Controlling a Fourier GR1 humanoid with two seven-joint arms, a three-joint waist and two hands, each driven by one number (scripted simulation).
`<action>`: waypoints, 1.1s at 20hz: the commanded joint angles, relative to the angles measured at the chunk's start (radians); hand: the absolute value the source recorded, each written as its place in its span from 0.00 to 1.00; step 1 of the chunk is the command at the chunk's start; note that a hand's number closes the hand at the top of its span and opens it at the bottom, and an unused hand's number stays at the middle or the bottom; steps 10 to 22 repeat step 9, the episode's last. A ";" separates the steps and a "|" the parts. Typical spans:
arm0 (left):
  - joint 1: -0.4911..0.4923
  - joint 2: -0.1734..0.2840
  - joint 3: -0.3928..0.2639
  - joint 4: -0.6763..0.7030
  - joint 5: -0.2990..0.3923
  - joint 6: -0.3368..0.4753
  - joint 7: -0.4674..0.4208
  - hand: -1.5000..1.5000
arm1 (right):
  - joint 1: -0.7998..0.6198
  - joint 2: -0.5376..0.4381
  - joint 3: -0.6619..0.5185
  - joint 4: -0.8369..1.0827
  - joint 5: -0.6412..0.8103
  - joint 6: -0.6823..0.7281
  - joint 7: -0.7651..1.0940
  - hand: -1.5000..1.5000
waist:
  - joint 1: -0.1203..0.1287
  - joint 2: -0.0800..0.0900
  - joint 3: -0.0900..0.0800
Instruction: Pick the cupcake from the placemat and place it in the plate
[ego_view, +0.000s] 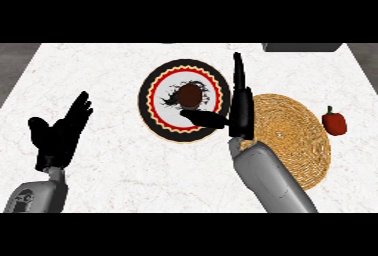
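nearest, toward the counter's (111, 165) front left corner: left hand (59, 135), open, fingers straight and pointing up, holding nothing. resting there, probably just kept out of the way, as nothing of the task lies on that side.

further in, right of centre: right forearm (269, 180) lying across the woven placemat's (295, 135) left part, which fits a reach from mat to plate. placemat otherwise bare, no cupcake on it.

beyond the wrist: right hand (236, 107), fingers straight and stretched toward the far edge along the plate's (155, 105) right rim, thumb spread out leftward over the plate's near part. wide open, gripping nothing, apparently just apart from the cake.

at the plate's middle: cupcake (190, 95), dark brown, sitting in the plate's white centre, seemingly upright. placed already by the look of it; open fingers suit a release, so only clearing the hand away seems left.

off the placemat's right edge, toward the counter's right edge: red pepper (334, 121), no part of the job.
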 joint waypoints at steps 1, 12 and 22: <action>-0.009 -0.026 -0.001 0.017 -0.011 0.005 -0.016 0.50 | 0.073 -0.022 -0.052 -0.044 0.019 0.056 -0.046 0.00 | -0.002 0.000 0.000; -0.004 -0.011 0.020 -0.048 -0.004 -0.013 0.044 0.50 | 0.142 -0.062 -0.090 -0.186 0.117 0.154 0.119 0.00 | -0.002 -0.001 0.000; -0.004 -0.011 0.020 -0.048 -0.004 -0.013 0.044 0.50 | 0.142 -0.062 -0.090 -0.186 0.117 0.154 0.119 0.00 | -0.002 -0.001 0.000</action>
